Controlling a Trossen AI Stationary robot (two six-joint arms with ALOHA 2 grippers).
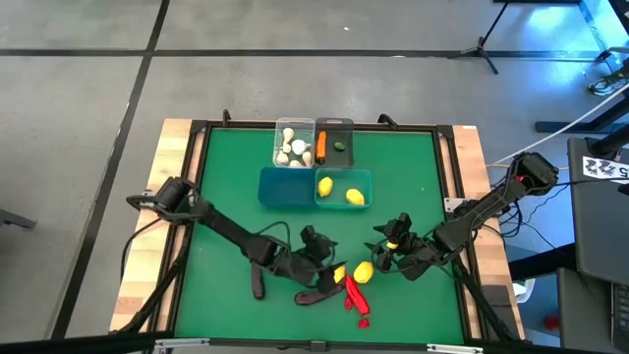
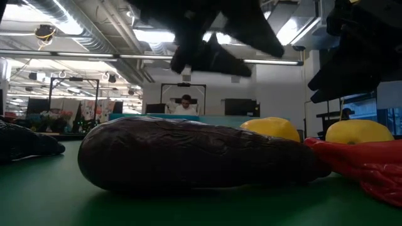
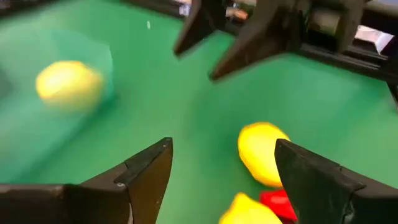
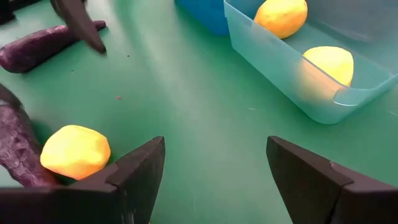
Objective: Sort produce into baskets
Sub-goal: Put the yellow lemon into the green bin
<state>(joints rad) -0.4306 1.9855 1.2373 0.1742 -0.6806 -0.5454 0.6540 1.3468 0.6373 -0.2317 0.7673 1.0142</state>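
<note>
Two yellow lemons lie on the green mat near the front, beside a dark purple eggplant and red chili peppers. A second eggplant lies farther left. My left gripper is open above the mat, just left of the lemons; one lemon shows ahead between its fingers. My right gripper is open just right of the lemons, facing the left one; a lemon lies off to one side of its fingers. Neither touches anything.
Four bins stand at the far middle: a clear one with garlic bulbs, a dark grey one with a carrot and a green piece, a blue one, and a teal one with two lemons. The two grippers stand close together.
</note>
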